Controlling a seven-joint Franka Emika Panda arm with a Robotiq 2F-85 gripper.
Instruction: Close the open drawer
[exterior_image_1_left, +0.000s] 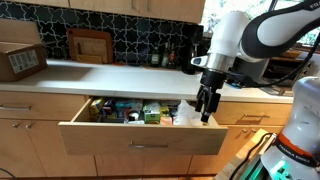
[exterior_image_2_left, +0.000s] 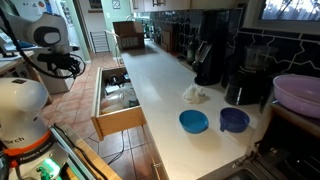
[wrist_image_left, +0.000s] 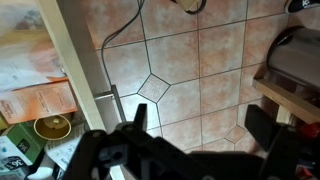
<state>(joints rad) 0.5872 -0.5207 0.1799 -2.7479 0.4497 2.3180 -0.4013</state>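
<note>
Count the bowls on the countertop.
3. A blue bowl near the countertop edge, a darker purple bowl right beside it, and a large mauve bowl cut off at the frame's right side. Others could be hidden behind the appliances.

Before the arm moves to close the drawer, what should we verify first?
1. Drawer pulled out: ok, wide open.
2. Gripper empty: ok, open, holding nothing.
3. Gripper touching the drawer: not ok, it hangs apart near one end.
4. Contents below the rim: cannot tell.
5. Handle unobstructed: ok.
</note>
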